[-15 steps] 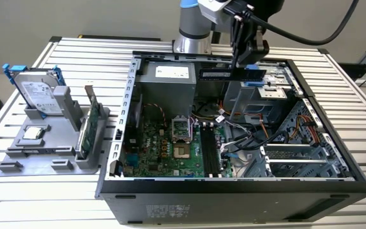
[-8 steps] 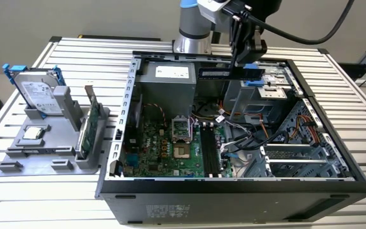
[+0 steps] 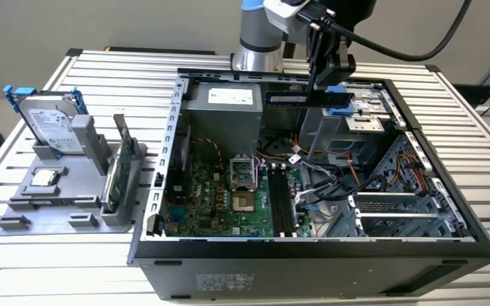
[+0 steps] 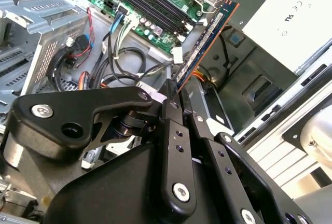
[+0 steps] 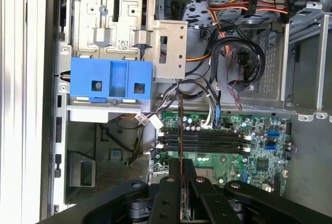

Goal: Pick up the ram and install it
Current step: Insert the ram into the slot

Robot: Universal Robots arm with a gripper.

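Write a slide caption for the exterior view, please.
The gripper holds the ram above the open computer case.

Matt black metal end effector (image 4: 179,86), glossy ram (image 4: 207,41), dull steel case (image 3: 174,127), ribbed aluminium table (image 3: 109,70)

table (image 3: 100,64): bears the open case (image 3: 313,255), with the holder tray (image 3: 11,223) beside it on the exterior view's left
holder tray: hard drive (image 3: 53,124) upright at its far end; circuit card (image 3: 122,162) on edge along the side nearest the case
case: motherboard (image 3: 219,204) on its floor; memory slots (image 3: 281,204) on the board's side toward the exterior view's right
ram (image 3: 292,98): in the gripper (image 3: 328,94), above the case's far part, apparently well apart from the memory slots
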